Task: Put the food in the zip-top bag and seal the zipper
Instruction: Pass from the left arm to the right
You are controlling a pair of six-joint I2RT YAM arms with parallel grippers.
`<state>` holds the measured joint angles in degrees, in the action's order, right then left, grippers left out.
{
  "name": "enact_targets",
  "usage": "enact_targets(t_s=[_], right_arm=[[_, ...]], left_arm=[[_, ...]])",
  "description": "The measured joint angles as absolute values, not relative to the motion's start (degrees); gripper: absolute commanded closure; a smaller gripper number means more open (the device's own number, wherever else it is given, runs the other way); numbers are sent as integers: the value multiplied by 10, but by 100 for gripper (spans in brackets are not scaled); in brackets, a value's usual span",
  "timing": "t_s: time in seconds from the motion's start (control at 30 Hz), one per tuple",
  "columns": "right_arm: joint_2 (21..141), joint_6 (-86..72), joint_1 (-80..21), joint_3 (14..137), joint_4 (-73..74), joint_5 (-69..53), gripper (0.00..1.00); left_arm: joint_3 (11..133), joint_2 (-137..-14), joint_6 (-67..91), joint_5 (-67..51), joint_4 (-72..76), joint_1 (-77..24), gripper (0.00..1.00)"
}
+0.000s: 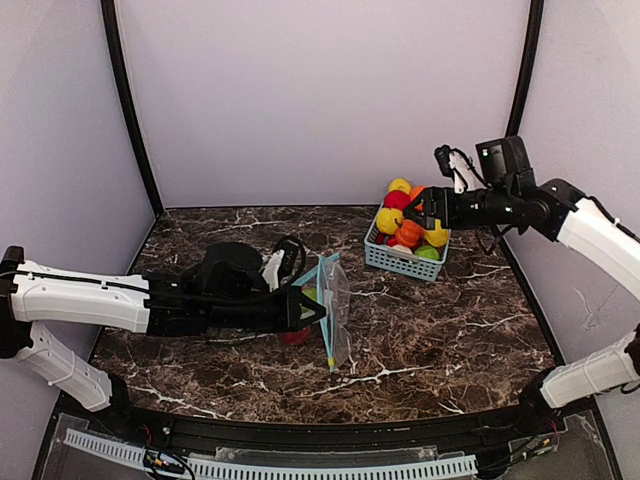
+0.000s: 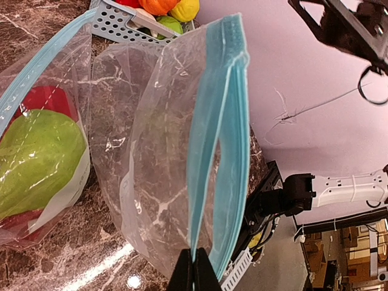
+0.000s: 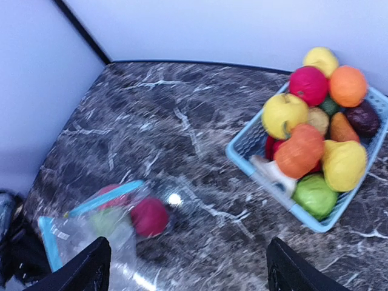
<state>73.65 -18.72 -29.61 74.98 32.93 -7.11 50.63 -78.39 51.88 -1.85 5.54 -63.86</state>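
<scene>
Clear plastic zip-top bag with blue zipper strip (image 1: 338, 300) left of the light-blue slatted basket (image 1: 395, 262), our left gripper (image 1: 320, 309) clenched on its rim, we see green and red glossy toy fruits (image 2: 39, 154) inside, more heaped in that basket, right gripper (image 1: 418, 210) released above it.

Lilac walls (image 1: 320, 100) — dark marble table (image 1: 450, 330)

Bright even light; right wrist view blurred, tabletop (image 2: 130, 280) glinting.
</scene>
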Motion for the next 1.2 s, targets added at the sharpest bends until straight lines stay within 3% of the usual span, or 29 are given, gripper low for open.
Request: enact_targets(t_s=[0.2,0.37,0.53,1.2], right_arm=[[635,-285,-462,621,297,-77,22],[641,-357,-598,580,276,-41,25],[673,-394,-689,583,245,13,37],[823,-443,-735,651,280,155,63]], left_arm=[[500,-784,542,-8,76,-639,99],[486,-784,556,11,93,-642,99],[478,-784,563,21,105,-649,99],[478,-784,573,27,125,-655,99]])
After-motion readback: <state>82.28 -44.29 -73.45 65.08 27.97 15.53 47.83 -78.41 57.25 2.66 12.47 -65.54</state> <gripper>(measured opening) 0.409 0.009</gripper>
